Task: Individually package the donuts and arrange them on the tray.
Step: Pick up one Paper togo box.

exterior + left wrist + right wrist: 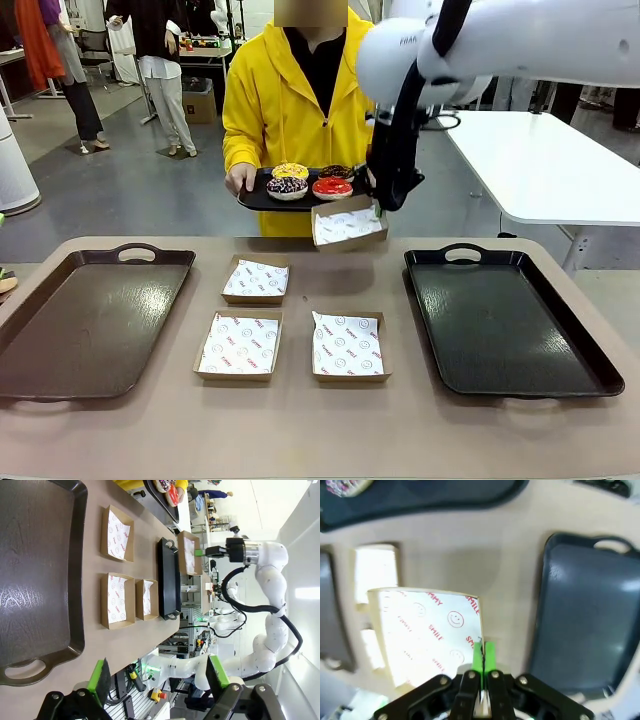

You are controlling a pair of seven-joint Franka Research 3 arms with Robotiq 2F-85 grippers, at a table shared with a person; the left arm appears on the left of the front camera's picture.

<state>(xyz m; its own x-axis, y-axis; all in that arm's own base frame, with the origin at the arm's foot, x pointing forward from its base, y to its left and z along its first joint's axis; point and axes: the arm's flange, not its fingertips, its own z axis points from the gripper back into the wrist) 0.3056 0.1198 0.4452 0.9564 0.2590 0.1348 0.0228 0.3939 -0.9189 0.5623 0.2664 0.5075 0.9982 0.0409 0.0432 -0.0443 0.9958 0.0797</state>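
Donuts (288, 186) on platter (254, 201), right end effector (378, 210) gripping box (346, 226)

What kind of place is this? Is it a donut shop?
Probably a robot test lab, not a shop. A white robot arm pinches a paper-lined brown cardboard box in its right hand, a person holds a black tray of iced ring donuts, and a plain white worktable stands behind.

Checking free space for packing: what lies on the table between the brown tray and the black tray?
Front view: three open cardboard boxes lined with printed paper, one farther back on the left, two nearer side by side.
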